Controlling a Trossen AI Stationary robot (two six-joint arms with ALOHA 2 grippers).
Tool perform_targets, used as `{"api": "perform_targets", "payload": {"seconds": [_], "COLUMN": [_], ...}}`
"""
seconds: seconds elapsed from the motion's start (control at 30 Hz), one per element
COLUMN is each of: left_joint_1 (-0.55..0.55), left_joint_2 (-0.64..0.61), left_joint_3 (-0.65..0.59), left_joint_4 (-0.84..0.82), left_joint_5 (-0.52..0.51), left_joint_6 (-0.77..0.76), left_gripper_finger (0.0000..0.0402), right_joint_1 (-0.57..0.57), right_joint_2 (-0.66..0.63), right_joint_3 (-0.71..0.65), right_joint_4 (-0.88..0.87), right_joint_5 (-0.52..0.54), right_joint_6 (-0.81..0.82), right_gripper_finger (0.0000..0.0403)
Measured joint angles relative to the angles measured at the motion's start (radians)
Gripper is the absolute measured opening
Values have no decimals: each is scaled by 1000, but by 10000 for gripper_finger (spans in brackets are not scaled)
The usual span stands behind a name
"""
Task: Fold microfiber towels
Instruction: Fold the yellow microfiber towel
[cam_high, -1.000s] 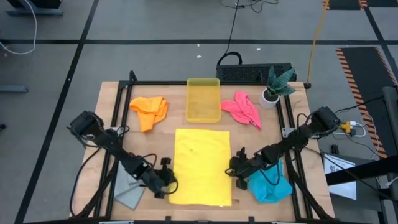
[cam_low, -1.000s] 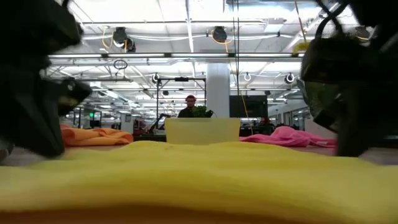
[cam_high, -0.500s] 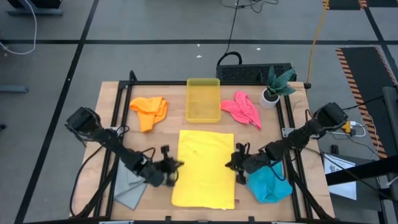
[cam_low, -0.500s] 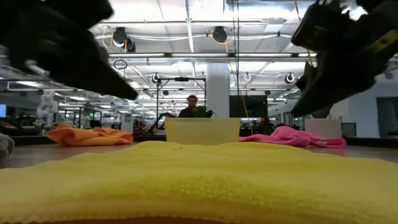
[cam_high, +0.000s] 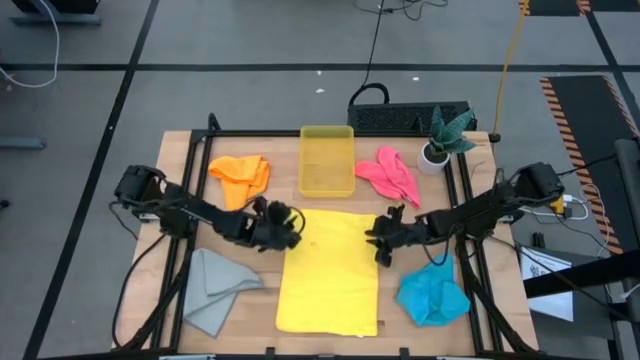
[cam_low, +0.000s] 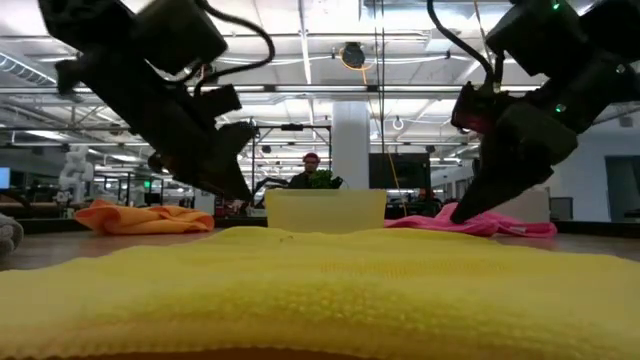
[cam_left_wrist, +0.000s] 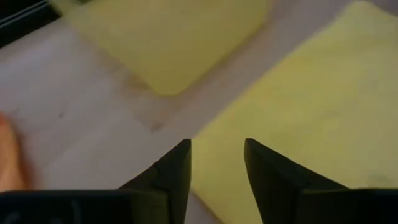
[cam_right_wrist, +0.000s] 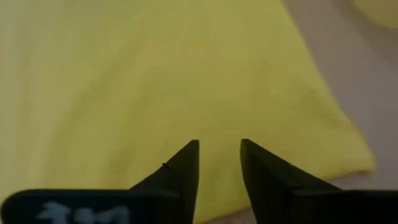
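Nearest the front edge of the wooden tabletop (cam_high: 260, 320), a soft yellow microfiber towel (cam_high: 329, 290) is lying as a flat rectangle, apparently folded once and still needing further folds. Beside it, a light grey cloth (cam_high: 213, 296) and a bright blue cloth (cam_high: 432, 297) are waiting in loose heaps. Over the yellow towel's far corners, the left claw (cam_high: 283, 228) and the right claw (cam_high: 383, 243) are hovering, fingers parted with nothing between them (no cloth pinched). Farther back, a crumpled orange cloth (cam_high: 241, 177) and a pink cloth (cam_high: 391, 174) are sitting unfolded.
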Motion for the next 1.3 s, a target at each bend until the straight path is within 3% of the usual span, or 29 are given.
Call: {"api": "perform_targets", "payload": {"seconds": [0.13,0.3,0.53,0.83,1.03,1.3], "left_joint_1": [71,122,147,148,139,113], "left_joint_2": [0,0,0,0,0,0], "left_joint_3": [0,-28,-72,-135,-146,-146], "left_joint_4": [-15,10,36,192,201,201], "left_joint_5": [55,112,155,177,184,203], "left_joint_6": [-20,-17,-72,-74,-74,-51], "left_gripper_finger": [174,165,144,127,127,127], "right_joint_1": [-57,-154,-261,-274,-273,-259], "right_joint_2": [-99,-168,-133,2,57,61], "right_joint_3": [-60,-170,-297,-238,-202,-202], "right_joint_4": [4,43,262,344,344,329], "right_joint_5": [39,79,-11,-59,-119,-164], "right_joint_6": [48,144,221,192,178,111], "right_gripper_finger": [153,157,143,138,133,79]}}
